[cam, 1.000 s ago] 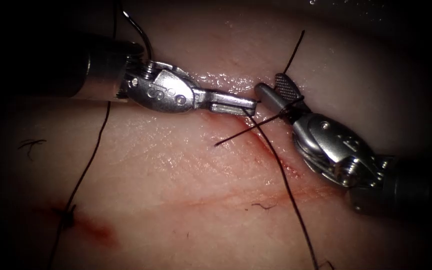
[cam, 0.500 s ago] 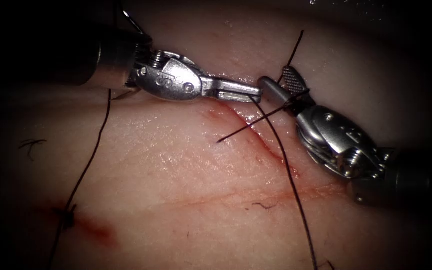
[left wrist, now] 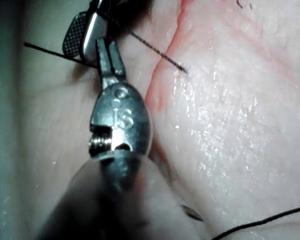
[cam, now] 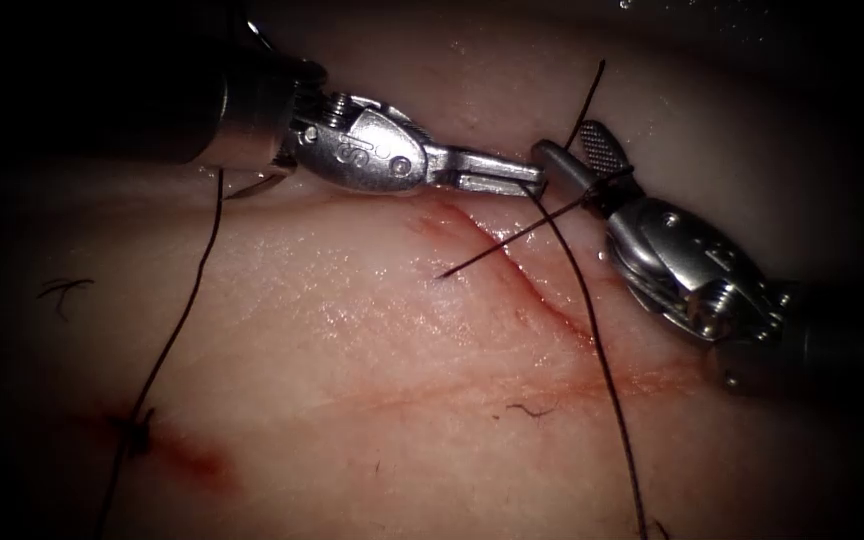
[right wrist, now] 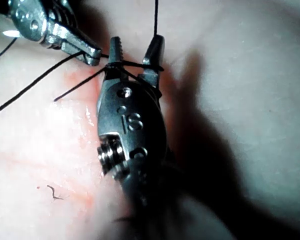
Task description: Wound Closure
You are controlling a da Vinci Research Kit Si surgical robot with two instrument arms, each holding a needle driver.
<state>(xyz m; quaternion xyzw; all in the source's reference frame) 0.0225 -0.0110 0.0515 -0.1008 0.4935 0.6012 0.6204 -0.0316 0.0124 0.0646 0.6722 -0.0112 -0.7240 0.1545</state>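
Clamping the thread (cam: 592, 330), left tool (cam: 527, 182); right tool (cam: 577, 160) fingers apart, thread-wrapped.

I see my right tool (right wrist: 136, 56) gaping, thread (right wrist: 132, 66) wrapped across its jaws; my left tool (right wrist: 92, 55) pinches that thread.

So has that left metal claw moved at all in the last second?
Yes. The left tool, jaws shut on the thread, has shifted right and slightly up along the cut toward the open right tool.
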